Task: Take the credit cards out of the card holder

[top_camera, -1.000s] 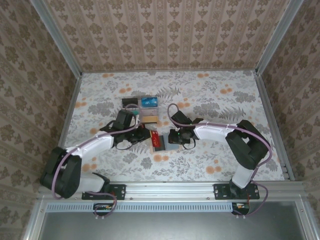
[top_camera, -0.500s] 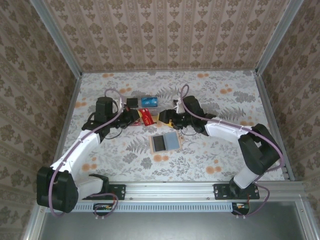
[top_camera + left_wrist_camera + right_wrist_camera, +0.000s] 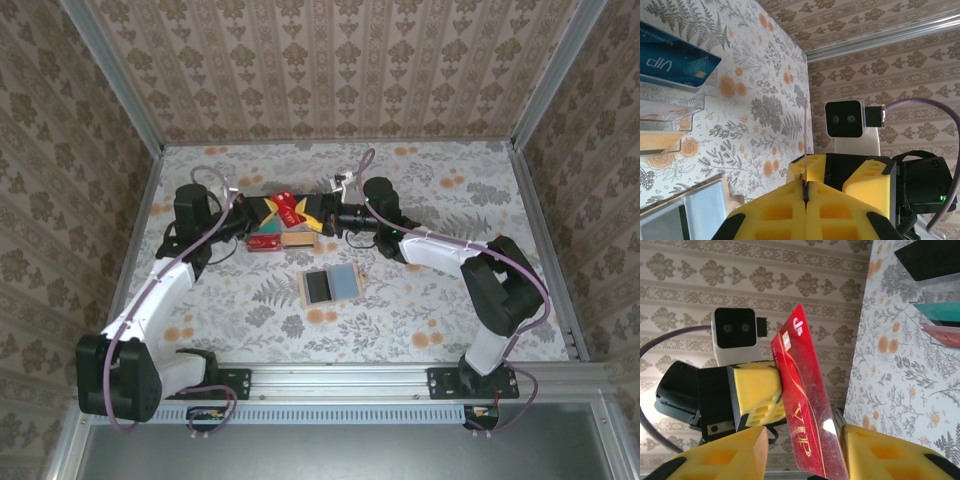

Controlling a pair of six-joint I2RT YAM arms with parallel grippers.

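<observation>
The card holder (image 3: 330, 285) lies open and flat on the table, tan with a blue-grey panel; its corner shows in the left wrist view (image 3: 685, 215). My left gripper (image 3: 262, 212) is shut on a red credit card (image 3: 288, 208), held in the air and seen edge-on in its wrist view (image 3: 805, 145). My right gripper (image 3: 320, 215) faces it, jaws apart on either side of the card's free end (image 3: 805, 410), with a gap on the left side. Other credit cards stand in a clear tiered stand: blue (image 3: 675, 62), black (image 3: 935, 257), teal (image 3: 940, 310).
The clear stand (image 3: 282, 238) sits just under and before the two grippers, at mid-table towards the back. The patterned back wall and aluminium frame rise behind it. The card holder lies nearer the arm bases.
Both grippers have moved away from the card holder towards the back, above the stand. The left has carried the red card up, and the right gripper's jaws now straddle it.
</observation>
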